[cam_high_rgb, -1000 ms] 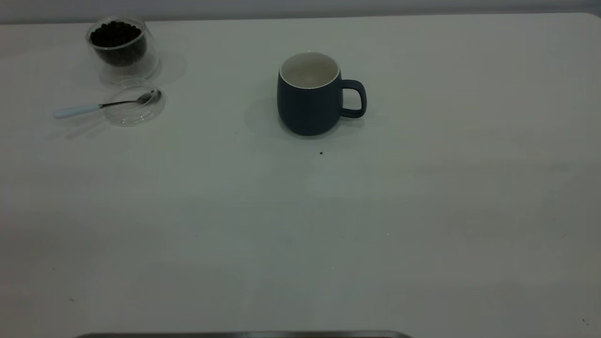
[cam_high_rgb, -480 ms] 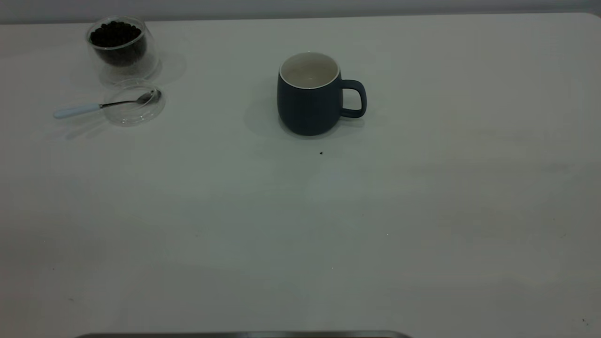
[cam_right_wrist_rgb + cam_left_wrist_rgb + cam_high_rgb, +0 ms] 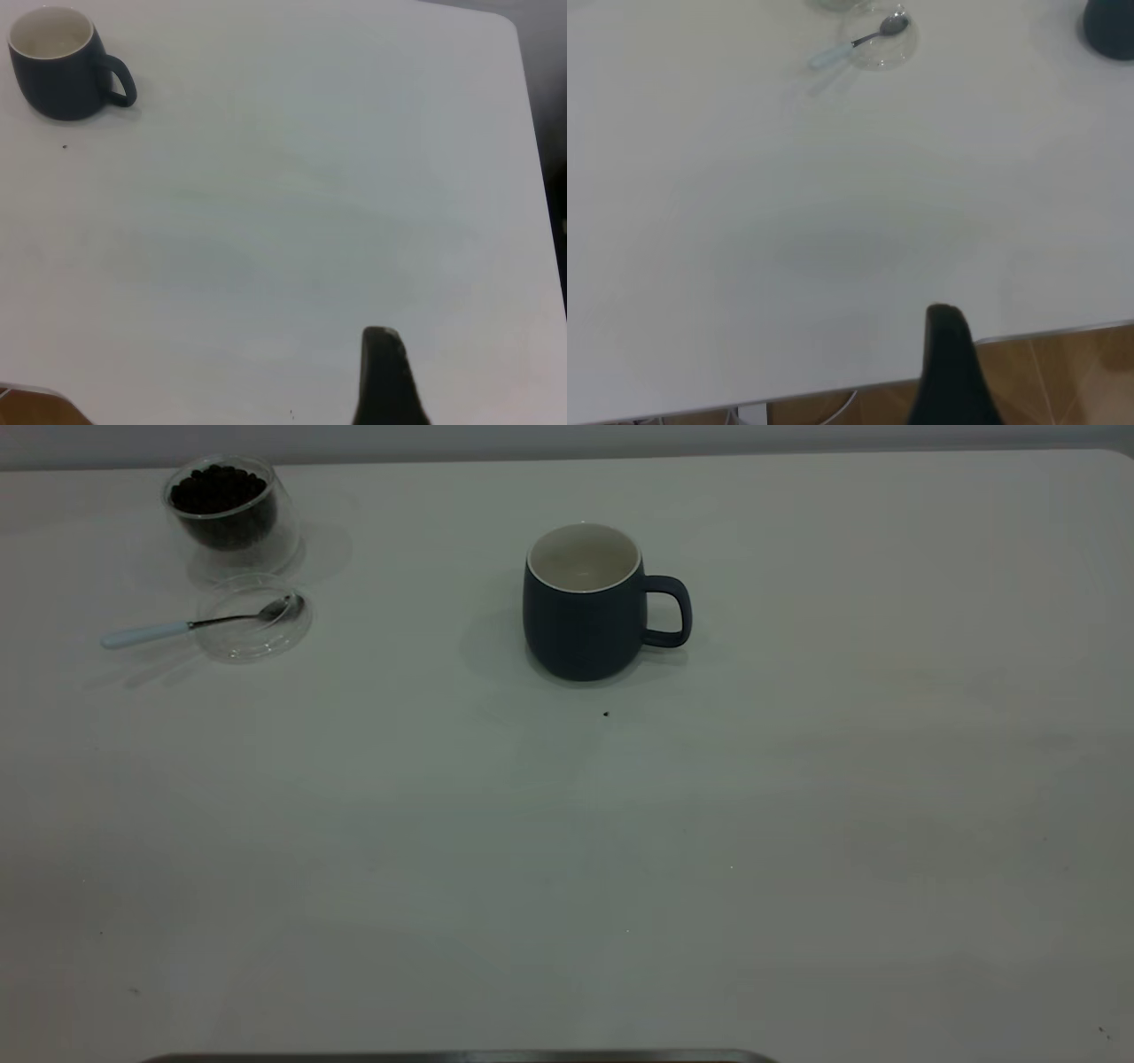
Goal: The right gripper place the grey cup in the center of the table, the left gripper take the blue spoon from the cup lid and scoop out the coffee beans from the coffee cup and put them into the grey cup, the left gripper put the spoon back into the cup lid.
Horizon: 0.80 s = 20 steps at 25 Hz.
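Note:
The grey cup (image 3: 580,615) stands upright near the middle of the table (image 3: 567,850), handle to the right, its inside bare; it also shows as the grey cup (image 3: 62,71) and the grey cup (image 3: 1109,27). At the far left the coffee cup (image 3: 232,518) holds coffee beans (image 3: 217,491). Just in front of it, the blue spoon (image 3: 190,624) rests with its bowl in the cup lid (image 3: 248,646). The exterior view shows neither arm. My left gripper (image 3: 948,354) hangs over the table's near edge, far from the blue spoon (image 3: 859,42). My right gripper (image 3: 383,363) is well away from the cup.
A tiny dark speck (image 3: 606,714) lies just in front of the cup. The table's near edge with wooden floor (image 3: 1063,381) beyond it shows in the left wrist view. The right wrist view shows the table's rounded corner (image 3: 509,27).

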Each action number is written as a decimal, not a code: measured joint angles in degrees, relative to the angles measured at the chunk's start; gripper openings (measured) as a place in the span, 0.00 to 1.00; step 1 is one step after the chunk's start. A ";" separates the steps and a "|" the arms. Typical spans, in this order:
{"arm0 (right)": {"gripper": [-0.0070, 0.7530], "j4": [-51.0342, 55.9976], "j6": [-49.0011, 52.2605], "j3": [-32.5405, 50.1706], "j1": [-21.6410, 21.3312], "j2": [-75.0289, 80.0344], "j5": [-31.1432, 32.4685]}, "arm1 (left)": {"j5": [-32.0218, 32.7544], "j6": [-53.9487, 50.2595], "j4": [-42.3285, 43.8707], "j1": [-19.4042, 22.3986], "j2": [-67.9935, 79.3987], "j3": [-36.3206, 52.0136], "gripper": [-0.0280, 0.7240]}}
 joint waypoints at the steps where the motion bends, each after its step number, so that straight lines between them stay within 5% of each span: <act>1: 0.61 0.00 0.00 0.00 0.00 0.00 0.00 | 0.00 0.00 0.00 0.00 0.00 0.00 0.81; 20: 0.61 -7.80 9.62 1.10 1.70 0.00 -1.80 | 0.00 0.00 0.02 0.00 0.00 0.00 0.81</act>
